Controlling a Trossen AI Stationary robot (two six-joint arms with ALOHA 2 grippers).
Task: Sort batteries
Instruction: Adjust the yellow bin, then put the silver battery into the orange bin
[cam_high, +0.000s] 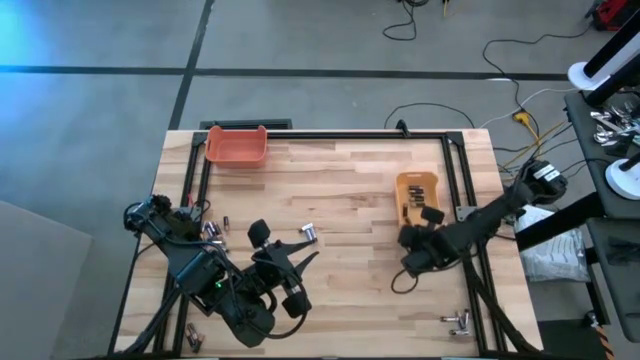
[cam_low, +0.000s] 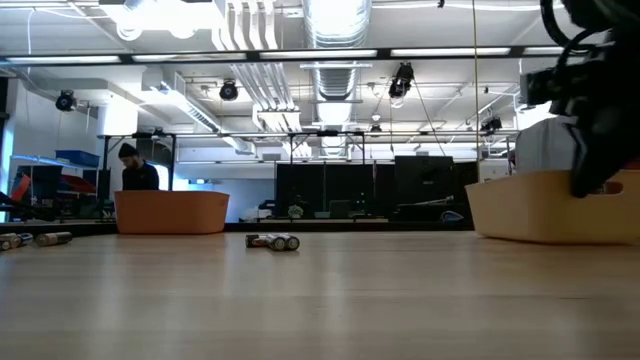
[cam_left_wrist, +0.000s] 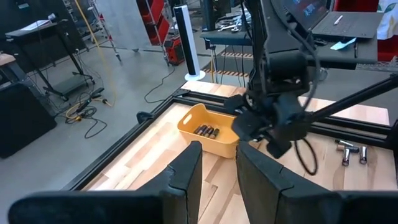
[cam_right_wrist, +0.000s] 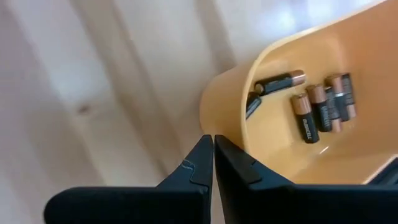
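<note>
My right gripper (cam_right_wrist: 213, 144) hung over the yellow bin's (cam_right_wrist: 227, 102) rim, jaws closed and empty; dark batteries (cam_right_wrist: 321, 107) lay inside. Left gripper (cam_left_wrist: 217, 171) waited well away, jaws slightly apart.

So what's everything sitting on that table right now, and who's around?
Yellow bin: one, right side of the table, holding several dark batteries.
Orange bin: one, far left corner; contents not visible.
Loose batteries: a silvery pair mid-table, more by the left arm and at both near corners; count unclear.
Table: one, light wood with a black frame.
Person: one, dark clothing, in the room behind.
Left gripper: fingers slightly apart, empty, raised over the table's left half.
Right gripper: fingers shut, empty, at the yellow bin's rim.
</note>
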